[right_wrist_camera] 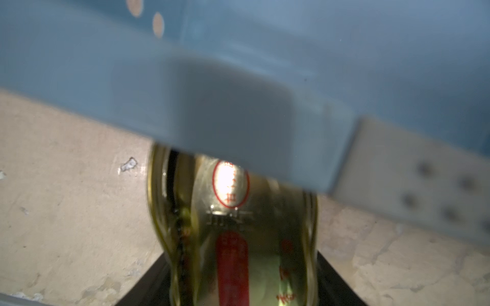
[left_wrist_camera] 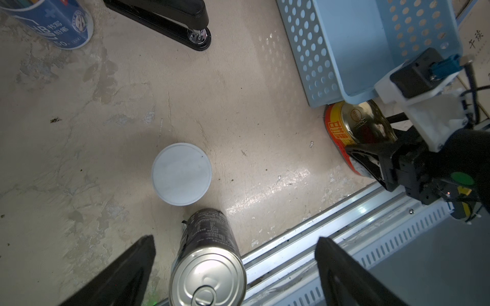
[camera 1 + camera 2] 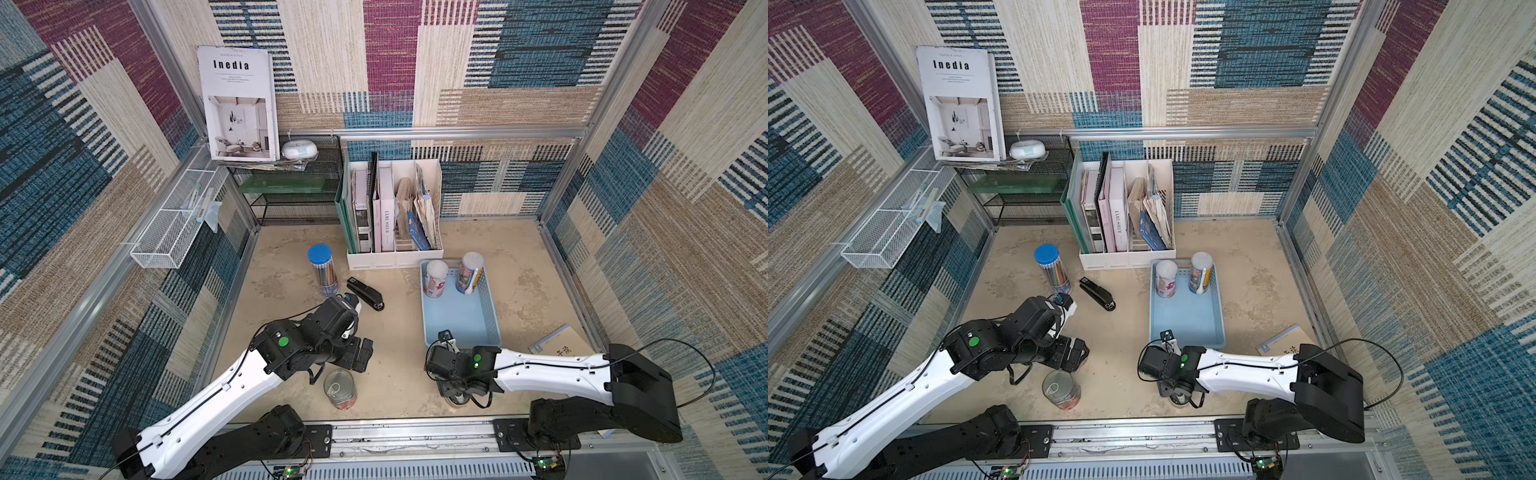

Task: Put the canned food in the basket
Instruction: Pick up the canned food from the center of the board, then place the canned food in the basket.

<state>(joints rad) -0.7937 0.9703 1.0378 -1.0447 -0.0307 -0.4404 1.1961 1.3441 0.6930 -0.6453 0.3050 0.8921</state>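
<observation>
In basket point(image 3: 457, 324): two cans point(image 3: 435, 278) point(image 3: 469, 274) | left gripper point(image 2: 234, 239) spread | right gripper point(image 1: 240, 261) astride tin point(image 2: 355, 127), grip unclear

The shallow rectangular plastic basket point(image 3: 457, 320) is light blue, its sides dotted with round holes. At the right jaws, the flat oval metal tin point(image 2: 355, 127) is gold with a red band (yellow characters). By the left jaws, the steel pull-ring can point(image 2: 206, 278) has a silver top and black label with white print; beyond it, a round white can lid point(image 2: 182, 173). The table point(image 3: 291, 266) is mottled beige.
</observation>
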